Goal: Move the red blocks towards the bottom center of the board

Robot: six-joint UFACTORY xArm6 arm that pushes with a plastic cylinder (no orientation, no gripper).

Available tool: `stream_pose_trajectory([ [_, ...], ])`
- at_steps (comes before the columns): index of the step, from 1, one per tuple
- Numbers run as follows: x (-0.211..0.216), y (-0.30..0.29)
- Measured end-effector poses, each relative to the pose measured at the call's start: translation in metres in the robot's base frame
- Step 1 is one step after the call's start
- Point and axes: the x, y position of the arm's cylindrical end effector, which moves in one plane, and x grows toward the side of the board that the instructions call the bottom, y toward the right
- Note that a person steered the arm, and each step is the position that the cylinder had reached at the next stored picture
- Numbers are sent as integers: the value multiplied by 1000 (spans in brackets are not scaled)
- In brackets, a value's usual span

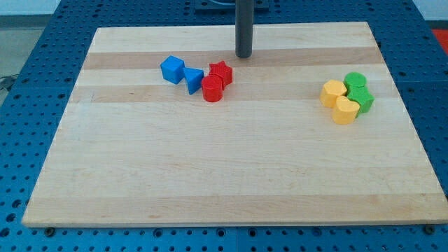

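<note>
A red star block (221, 72) and a red cylinder (213, 89) sit touching each other in the upper middle of the wooden board (224, 175). A blue triangular block (194, 80) touches the red cylinder's left side, and a blue cube (172, 69) lies just left of it. My tip (243, 54) rests on the board just above and to the right of the red star, a small gap apart from it.
At the view's right, two yellow blocks (333, 93) (345, 110) and two green blocks (355, 80) (362, 99) sit in a tight cluster. The board lies on a blue perforated table (28, 63).
</note>
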Motion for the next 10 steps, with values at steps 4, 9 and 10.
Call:
stream_pose_trajectory([
  [4, 9, -35],
  [9, 118, -57],
  [10, 158, -66],
])
